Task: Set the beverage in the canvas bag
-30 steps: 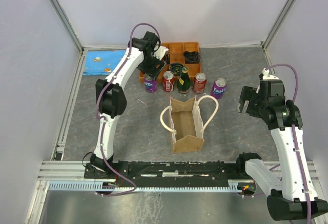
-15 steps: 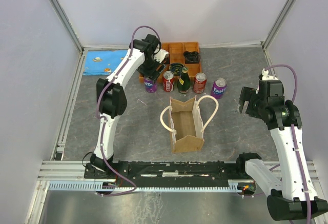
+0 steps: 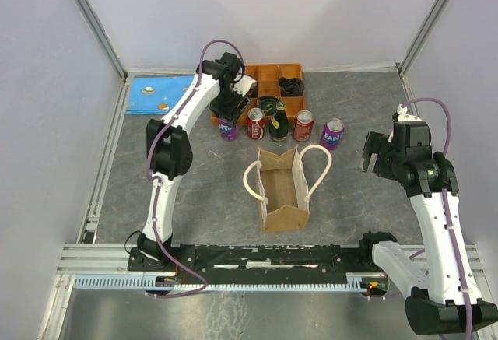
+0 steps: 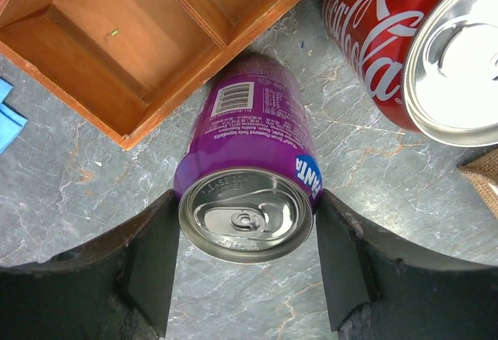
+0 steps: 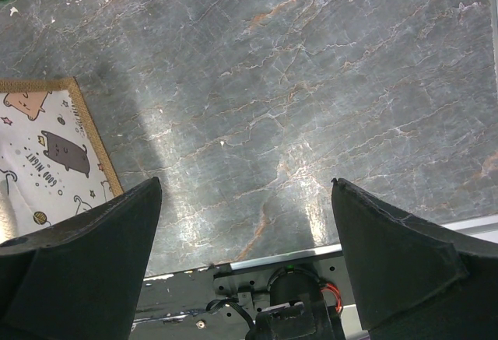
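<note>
The tan canvas bag (image 3: 284, 188) with cream loop handles stands open at the table's middle. Its cat-print side shows in the right wrist view (image 5: 47, 161). A purple Fanta can (image 3: 227, 128) stands upright at the left end of a row of drinks, just in front of the orange tray (image 3: 272, 75). My left gripper (image 3: 230, 114) is lowered over it. In the left wrist view the can (image 4: 249, 153) sits between the two fingers of that gripper (image 4: 247, 200), which touch its sides. My right gripper (image 3: 379, 155) is open and empty to the right of the bag, over bare table (image 5: 245, 184).
The row also holds two red Coca-Cola cans (image 3: 255, 122) (image 3: 303, 125), a green bottle (image 3: 279, 120) and a second purple can (image 3: 332, 133). One Coke can (image 4: 405, 36) is close to the right of my left gripper. A blue mat (image 3: 156, 92) lies at the back left.
My left gripper has moved only slightly, staying over the purple can. The right arm has barely moved.
</note>
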Tool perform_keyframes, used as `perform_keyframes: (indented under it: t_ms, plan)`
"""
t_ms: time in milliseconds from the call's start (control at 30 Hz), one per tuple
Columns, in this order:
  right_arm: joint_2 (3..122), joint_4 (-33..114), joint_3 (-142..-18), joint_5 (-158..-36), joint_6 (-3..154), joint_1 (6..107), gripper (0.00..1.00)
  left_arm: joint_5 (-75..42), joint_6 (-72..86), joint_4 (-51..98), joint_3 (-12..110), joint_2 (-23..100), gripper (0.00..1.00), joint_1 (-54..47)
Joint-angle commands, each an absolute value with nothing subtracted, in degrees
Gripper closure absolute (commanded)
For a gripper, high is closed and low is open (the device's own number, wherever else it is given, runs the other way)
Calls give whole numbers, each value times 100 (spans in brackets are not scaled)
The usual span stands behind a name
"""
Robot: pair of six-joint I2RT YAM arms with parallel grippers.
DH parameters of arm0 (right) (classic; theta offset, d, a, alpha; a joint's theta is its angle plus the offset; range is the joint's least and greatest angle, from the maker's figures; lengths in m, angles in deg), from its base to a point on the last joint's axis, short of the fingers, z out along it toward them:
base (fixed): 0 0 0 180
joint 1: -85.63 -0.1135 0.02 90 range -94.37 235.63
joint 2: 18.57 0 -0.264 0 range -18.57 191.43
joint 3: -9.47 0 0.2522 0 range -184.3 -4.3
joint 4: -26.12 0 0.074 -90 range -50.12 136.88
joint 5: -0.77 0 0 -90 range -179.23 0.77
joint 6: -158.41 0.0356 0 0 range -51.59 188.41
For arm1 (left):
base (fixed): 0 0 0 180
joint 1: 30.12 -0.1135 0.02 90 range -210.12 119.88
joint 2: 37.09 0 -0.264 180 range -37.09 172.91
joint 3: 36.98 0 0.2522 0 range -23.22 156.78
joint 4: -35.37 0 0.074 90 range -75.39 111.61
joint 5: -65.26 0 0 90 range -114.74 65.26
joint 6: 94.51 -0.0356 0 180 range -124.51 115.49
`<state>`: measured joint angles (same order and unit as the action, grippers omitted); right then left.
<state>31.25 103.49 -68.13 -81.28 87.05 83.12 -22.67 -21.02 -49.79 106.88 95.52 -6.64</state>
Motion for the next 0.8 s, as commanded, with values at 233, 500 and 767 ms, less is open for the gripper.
perform_keyframes:
  t_ms: [233,500,767]
  plan:
    - [3016,10184,-6776,-8132,8687,8335,2,-2005,-2248,-5125,10916,9461,97,-667]
    - [3033,10125,-6744,-8175,8726,8339,2,-1285,-2541,-5081,11081,8570,97,-599]
    - [3075,10070,-6736,-8237,8765,8334,2,-1245,-2780,-5109,11137,7824,97,-317]
